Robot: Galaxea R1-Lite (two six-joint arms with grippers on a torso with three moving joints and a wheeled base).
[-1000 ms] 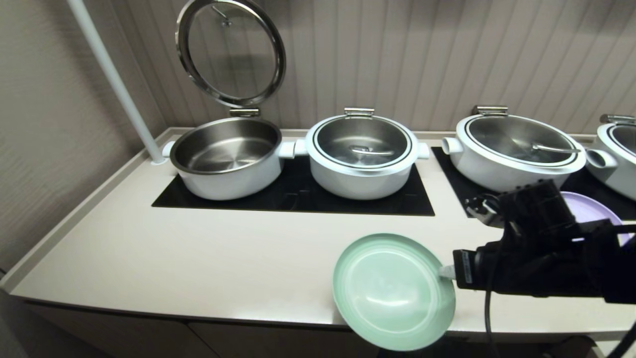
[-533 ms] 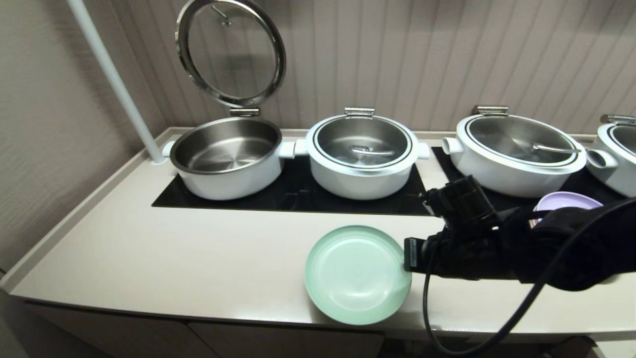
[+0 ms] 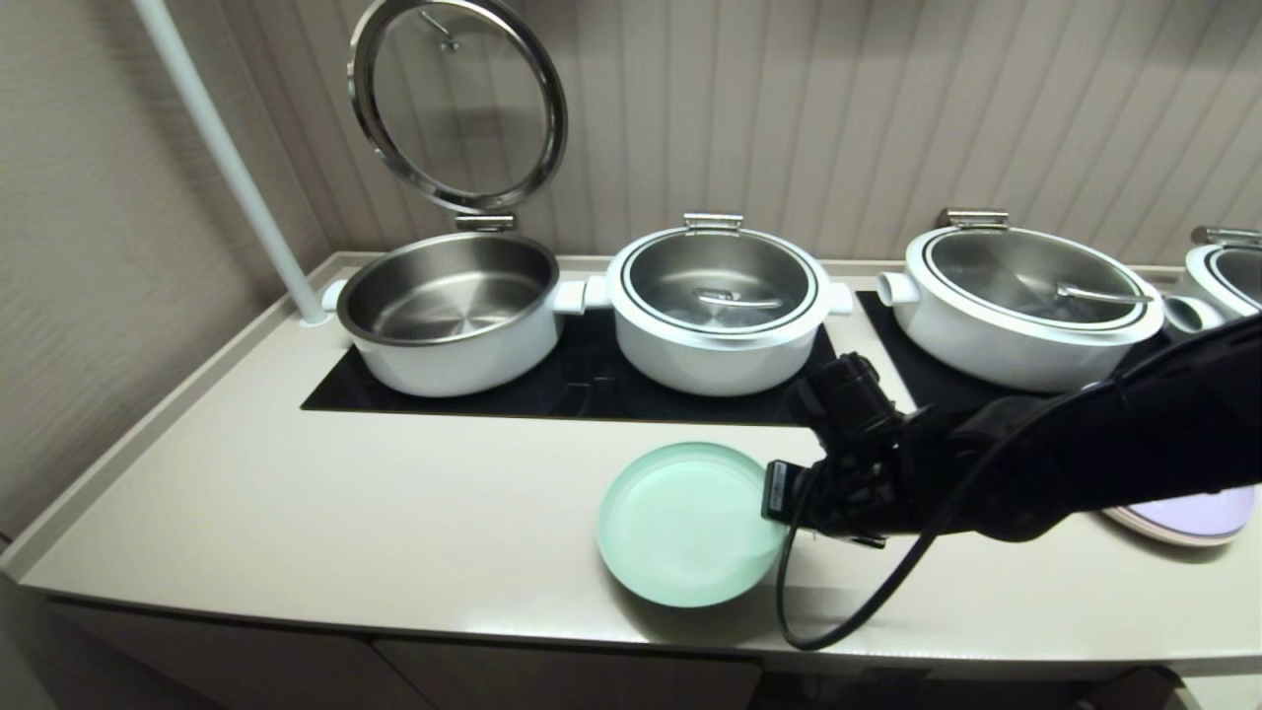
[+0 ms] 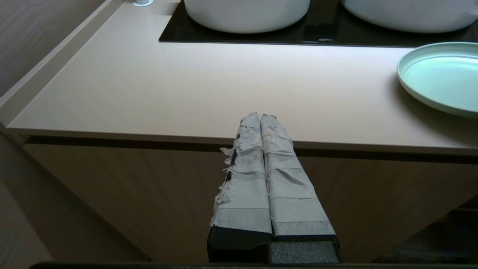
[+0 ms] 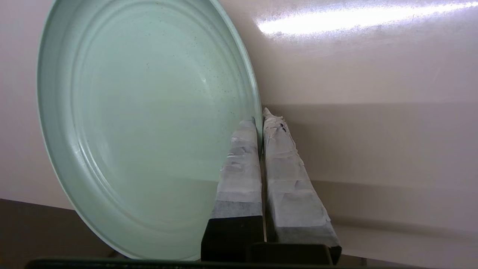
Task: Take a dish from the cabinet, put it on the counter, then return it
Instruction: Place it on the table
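One round, shallow, pale mint-green dish is the landmark here: it lies near the front edge of the smooth cream-beige desk, in front of the inset black glass panel, and whether its underside is fully down on the desk I cannot tell. Its front rim sits close to the desk's front edge, so a careless release or a sideways tug could tip it over that edge. Left of the dish, low before the desk front, the left gripper hangs idle with its taped fingers pressed together on nothing. On the dish's right rim the right gripper is clamped on the dish, one finger over the rim and one outside it (a thin pinch, by my judgement). If it lets go while the dish is tilted, the dish could rock or slide; if it pulls away before unclamping, it could drag the dish along. The black cable looping just right of the dish could also catch the rim.

Counted, left to right behind the dish: four white pots, the first pot with its glass lid raised, then three lidded ones (the last only partly in view). Two glass panels. One lilac plate well right of the dish, half hidden by the arm.
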